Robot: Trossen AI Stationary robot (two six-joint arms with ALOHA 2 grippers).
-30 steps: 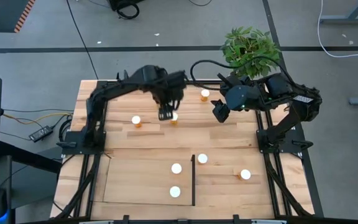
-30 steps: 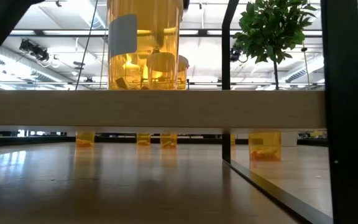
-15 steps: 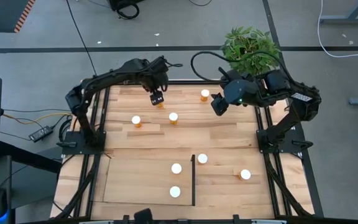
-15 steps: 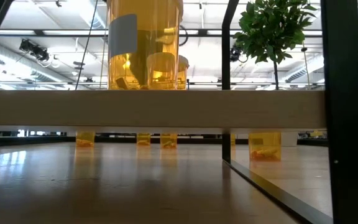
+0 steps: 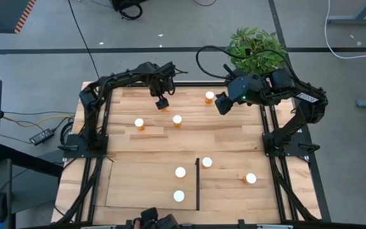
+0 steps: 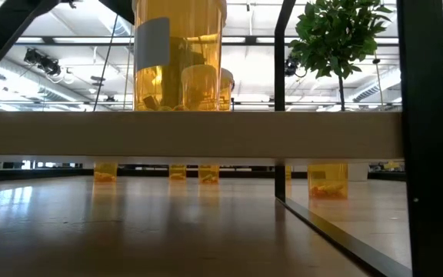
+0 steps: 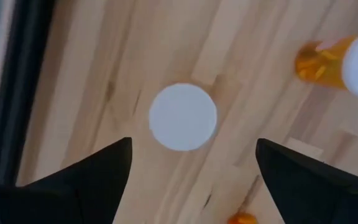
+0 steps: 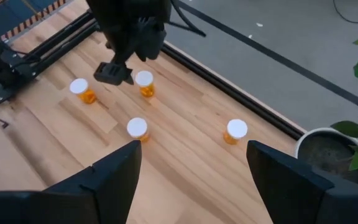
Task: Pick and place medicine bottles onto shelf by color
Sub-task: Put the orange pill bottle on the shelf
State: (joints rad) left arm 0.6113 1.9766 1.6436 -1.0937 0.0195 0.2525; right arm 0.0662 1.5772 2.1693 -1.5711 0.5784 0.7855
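Left pincer (image 5: 162,102) spread above a medicine bottle (image 7: 183,117), right pincer (image 5: 222,106) spread

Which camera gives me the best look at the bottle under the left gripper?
The left wrist view: the bottle's white cap sits centred between the open fingers. The right wrist view shows the bottle from the side beside the left gripper. In the high view the gripper hides it.

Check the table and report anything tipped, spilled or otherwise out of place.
Nothing stands out. Every medicine bottle in view stands upright with its white cap on: two on the shelf and six on the bare tabletop, including one under the left gripper and one near the right gripper. No pills are spilled.
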